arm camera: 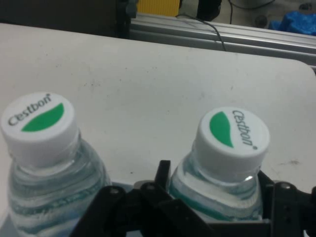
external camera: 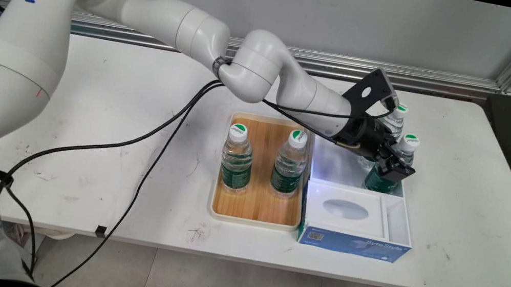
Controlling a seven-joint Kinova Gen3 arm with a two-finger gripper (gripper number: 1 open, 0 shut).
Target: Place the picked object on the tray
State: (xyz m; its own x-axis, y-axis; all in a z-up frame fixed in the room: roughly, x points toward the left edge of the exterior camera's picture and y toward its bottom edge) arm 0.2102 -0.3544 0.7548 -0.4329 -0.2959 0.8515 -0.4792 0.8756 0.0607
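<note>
My black gripper [external camera: 393, 171] reaches into the back compartment of the white and blue box [external camera: 353, 243]. It is shut on a clear water bottle [external camera: 408, 144] with a white and green Cestbon cap. In the hand view the fingers [arm camera: 163, 173] press both sides of that bottle [arm camera: 232, 138] just below its cap. A second bottle of the same kind [arm camera: 42, 126] stands upright close beside it, and shows just behind the gripper [external camera: 398, 116] in the main view.
Two more such bottles [external camera: 237, 158] [external camera: 290, 162] stand upright in a wooden tray [external camera: 253, 218] touching the box's left side. Black cables [external camera: 151, 147] trail from the arm over the left half of the table. An aluminium rail [external camera: 401, 77] runs along the far edge.
</note>
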